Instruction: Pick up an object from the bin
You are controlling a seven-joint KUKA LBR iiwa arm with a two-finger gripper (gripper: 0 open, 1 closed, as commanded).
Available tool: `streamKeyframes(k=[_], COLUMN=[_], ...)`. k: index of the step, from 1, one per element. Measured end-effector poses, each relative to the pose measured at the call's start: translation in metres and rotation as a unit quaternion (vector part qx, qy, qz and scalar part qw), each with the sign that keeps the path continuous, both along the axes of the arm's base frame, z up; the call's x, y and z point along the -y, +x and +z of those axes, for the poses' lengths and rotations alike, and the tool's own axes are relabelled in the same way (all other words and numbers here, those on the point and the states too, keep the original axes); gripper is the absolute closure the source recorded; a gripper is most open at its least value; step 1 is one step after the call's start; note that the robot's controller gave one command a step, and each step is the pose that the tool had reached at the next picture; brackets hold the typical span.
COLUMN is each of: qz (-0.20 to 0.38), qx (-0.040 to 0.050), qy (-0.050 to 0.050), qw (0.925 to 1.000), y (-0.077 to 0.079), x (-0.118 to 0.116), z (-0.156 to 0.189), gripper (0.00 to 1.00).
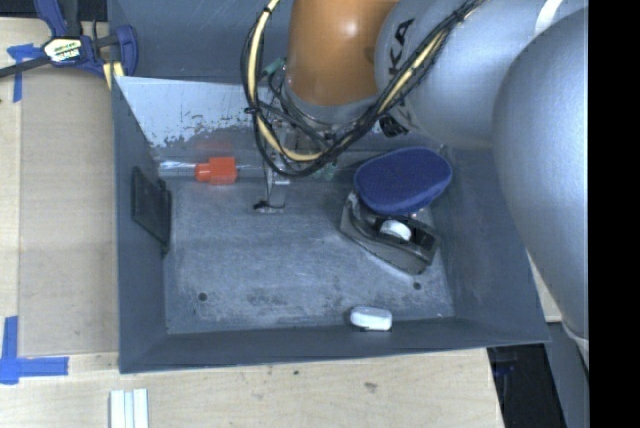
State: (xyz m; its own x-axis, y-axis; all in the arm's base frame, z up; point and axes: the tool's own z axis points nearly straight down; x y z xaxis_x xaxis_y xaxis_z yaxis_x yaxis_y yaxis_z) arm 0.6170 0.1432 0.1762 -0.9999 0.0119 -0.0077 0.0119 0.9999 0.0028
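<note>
— The tool [271,200] hangs low over the bare floor of the grey metal bin [300,276], under the orange wrist cover [340,36]. Apart or together, I can't tell.

— Why there?

— My guess: the clear plastic tube with an orange cap [203,170] lies just beside it, on the side away from the arm, so it's the nearest pick. The blue oval pad [402,178] on its grey base sits near, on the arm's side; the small white oval piece [370,319] lies well apart from it.

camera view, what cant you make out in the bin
gripper: top hidden by the orange cover and cables.
bin, far right corner: hidden by the arm.
grey piece: partly under the blue oval thing.
small white thing at the near wall: too small to identify.
</note>
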Motion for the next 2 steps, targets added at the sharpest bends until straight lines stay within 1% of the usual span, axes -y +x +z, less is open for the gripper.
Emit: streamKeyframes(k=[1, 2], qz=[-0.001, -0.001], qx=[-0.005, -0.0025], qy=[-0.001, -0.001], qw=[1.0, 1.0], y=[0.0055, 0.007], x=[-0.0352, -0.0333], z=[-0.0544, -0.0507], gripper=[0.0, 1.0])
